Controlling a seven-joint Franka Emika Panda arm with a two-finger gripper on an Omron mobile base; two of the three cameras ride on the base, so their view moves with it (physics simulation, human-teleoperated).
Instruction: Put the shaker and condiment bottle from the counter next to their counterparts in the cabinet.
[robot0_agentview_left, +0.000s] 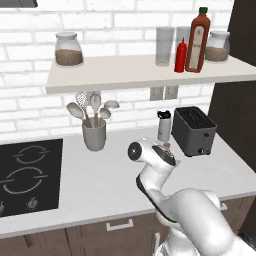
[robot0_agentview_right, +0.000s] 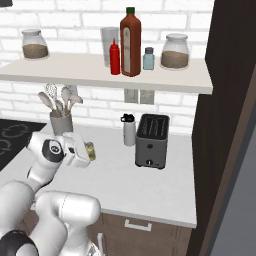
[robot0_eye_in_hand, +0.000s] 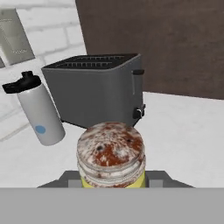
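Observation:
My gripper (robot0_agentview_right: 91, 151) is shut on the shaker (robot0_agentview_right: 90, 150), a small yellow-olive cylinder, and holds it above the counter (robot0_agentview_right: 150, 185) left of the toaster. In the hand view the shaker's (robot0_eye_in_hand: 110, 157) speckled pale cap faces the camera between my gripper's (robot0_eye_in_hand: 111, 178) jaws. From the left base view my own arm hides most of the shaker (robot0_agentview_left: 166, 146). The red condiment bottle (robot0_agentview_left: 180, 56) (robot0_agentview_right: 115, 57) stands upright on the cabinet shelf (robot0_agentview_left: 125, 75) (robot0_agentview_right: 75, 70), right beside the tall dark-red sauce bottle (robot0_agentview_left: 197, 40) (robot0_agentview_right: 130, 42).
A dark toaster (robot0_agentview_left: 194, 131) (robot0_eye_in_hand: 94, 89) and a white-and-black flask (robot0_agentview_left: 163, 126) (robot0_eye_in_hand: 39, 111) stand just beyond the hand. A utensil holder (robot0_agentview_left: 94, 134) and a cooktop (robot0_agentview_left: 27, 172) are to the left. Jars (robot0_agentview_left: 68, 49) (robot0_agentview_right: 174, 51), a glass (robot0_agentview_left: 164, 46) and a small blue-grey shaker (robot0_agentview_right: 148, 58) share the shelf.

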